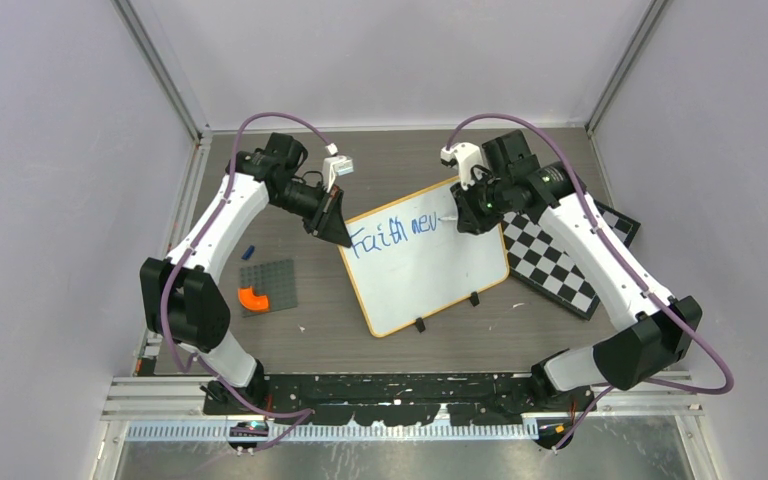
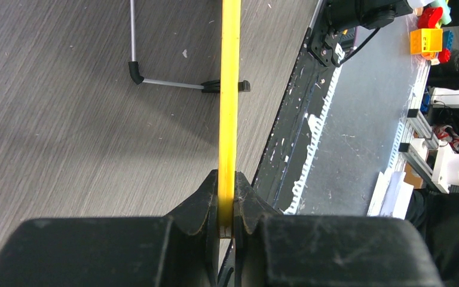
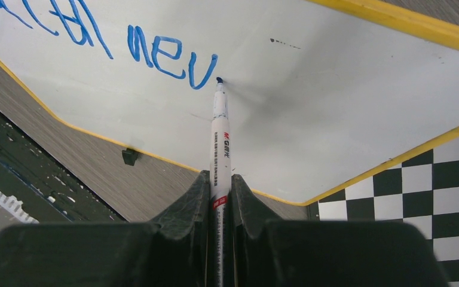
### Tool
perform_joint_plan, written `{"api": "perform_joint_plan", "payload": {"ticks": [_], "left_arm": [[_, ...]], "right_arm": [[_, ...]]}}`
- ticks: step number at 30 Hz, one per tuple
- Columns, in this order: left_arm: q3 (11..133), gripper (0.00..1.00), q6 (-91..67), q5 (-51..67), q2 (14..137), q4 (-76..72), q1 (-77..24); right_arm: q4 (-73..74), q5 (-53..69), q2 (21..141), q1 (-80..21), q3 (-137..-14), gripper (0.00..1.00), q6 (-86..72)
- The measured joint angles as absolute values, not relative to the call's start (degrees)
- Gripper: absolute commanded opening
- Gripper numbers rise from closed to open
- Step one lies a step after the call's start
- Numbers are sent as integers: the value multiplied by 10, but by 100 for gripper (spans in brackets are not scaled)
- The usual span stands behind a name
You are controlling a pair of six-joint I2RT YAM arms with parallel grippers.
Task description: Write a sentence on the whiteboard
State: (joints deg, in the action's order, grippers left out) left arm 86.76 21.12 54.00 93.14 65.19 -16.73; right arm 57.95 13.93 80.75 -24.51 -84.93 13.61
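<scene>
The whiteboard point(image 1: 430, 270) lies tilted in the middle of the table, white with a yellow frame. Blue writing point(image 1: 392, 235) reading "Faith nev" runs along its upper part. My left gripper point(image 1: 343, 235) is shut on the board's left frame edge point(image 2: 228, 119), seen edge-on in the left wrist view between the fingers. My right gripper point(image 1: 468, 217) is shut on a white marker point(image 3: 220, 137). The marker's blue tip point(image 3: 219, 79) touches the board point(image 3: 334, 89) just right of the last letter "v" point(image 3: 203, 72).
A black-and-white checkered board point(image 1: 560, 260) lies under the whiteboard's right edge. A grey baseplate point(image 1: 268, 285) with an orange piece point(image 1: 253, 297) sits at the left, a small blue item point(image 1: 248, 250) beside it. Two black clip feet point(image 1: 421, 324) hold the board's near edge.
</scene>
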Motion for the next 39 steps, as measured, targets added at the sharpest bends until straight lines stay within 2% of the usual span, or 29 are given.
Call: {"api": "perform_joint_plan", "payload": {"ticks": [16, 39], "left_arm": [[867, 0, 211, 540, 931, 652, -166], [867, 0, 213, 540, 931, 655, -165]], "right_arm": [[588, 110, 814, -231, -870, 0, 149], [589, 142, 824, -243, -886, 0, 146]]}}
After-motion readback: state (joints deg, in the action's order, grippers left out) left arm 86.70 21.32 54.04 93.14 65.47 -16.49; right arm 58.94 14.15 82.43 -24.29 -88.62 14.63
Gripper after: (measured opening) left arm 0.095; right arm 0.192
